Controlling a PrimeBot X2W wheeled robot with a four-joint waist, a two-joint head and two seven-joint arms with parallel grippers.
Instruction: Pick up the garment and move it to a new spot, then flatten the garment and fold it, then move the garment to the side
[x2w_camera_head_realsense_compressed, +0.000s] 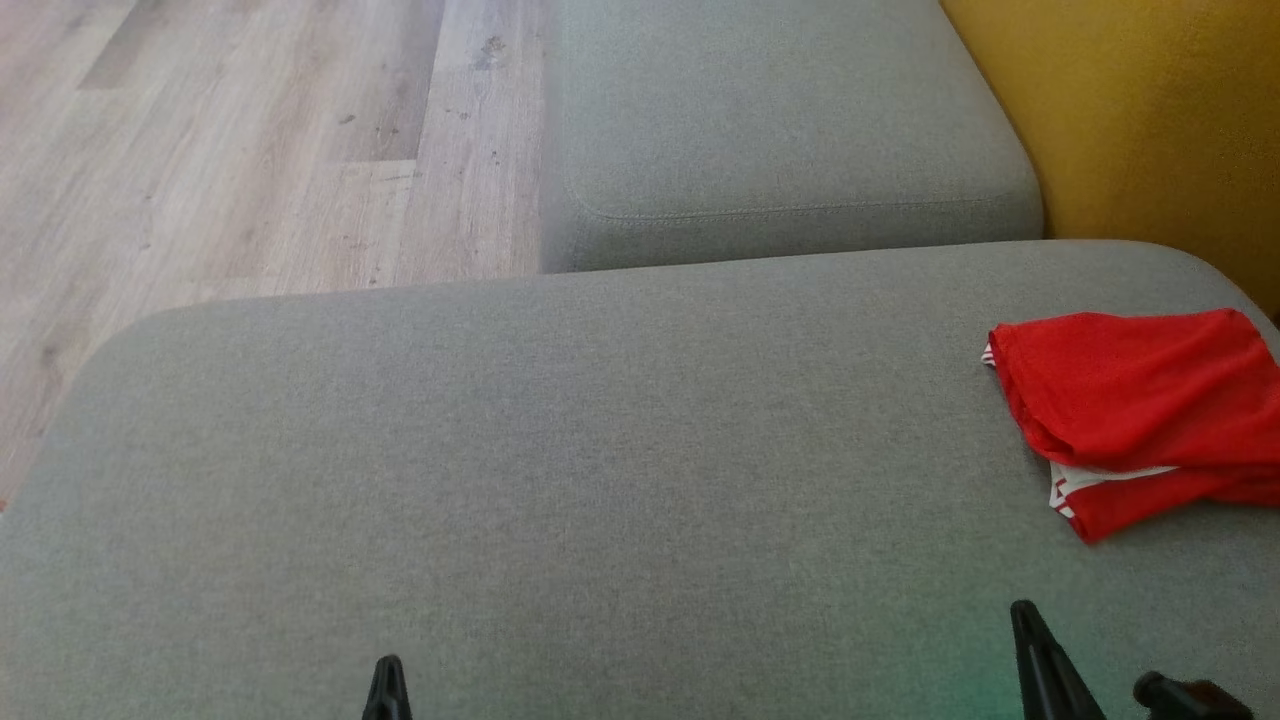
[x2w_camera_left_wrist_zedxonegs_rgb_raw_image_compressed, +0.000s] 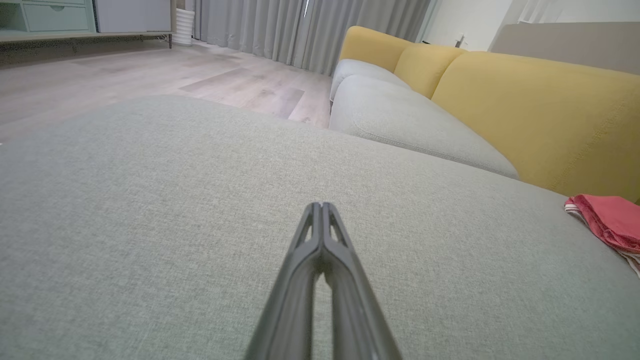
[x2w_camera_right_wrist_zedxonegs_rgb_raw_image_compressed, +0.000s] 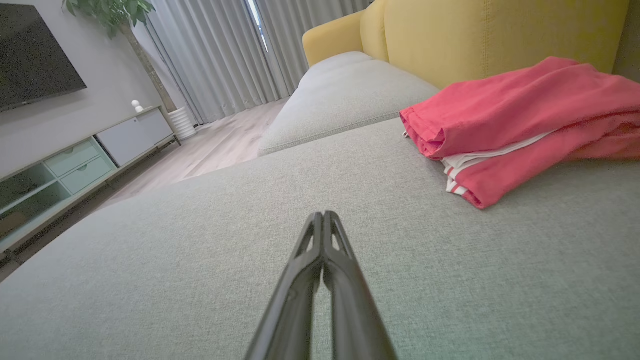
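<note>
Left tool (x2w_camera_left_wrist_zedxonegs_rgb_raw_image_compressed: 320, 206): you have its two dark fingers pressed together, tips meeting, nothing between them. It sits over bare fabric at the near edge of the large grey cushion (x2w_camera_head_realsense_compressed: 560, 450), left of the middle. I cannot tell whether the tips touch the fabric.

Right tool (x2w_camera_right_wrist_zedxonegs_rgb_raw_image_compressed: 324, 215): same state, fingers together along their length and empty. It is at the near edge of the cushion too, toward the right side.

Garment (x2w_camera_head_realsense_compressed: 1135, 410): red, folded into layers, with white striped trim showing at the lower layer's corner nearest the tools. It lies on the cushion at the right edge, toward the far right corner, and in the head view it runs past the picture's right border. It is clear of both tools; your right tool is the nearer one, and apart from it.

Surroundings: a second grey cushion (x2w_camera_head_realsense_compressed: 780, 130) adjoins the far edge, a yellow backrest (x2w_camera_head_realsense_compressed: 1130, 110) rises at the right, and wood floor (x2w_camera_head_realsense_compressed: 230, 150) lies past the far left corner.
</note>
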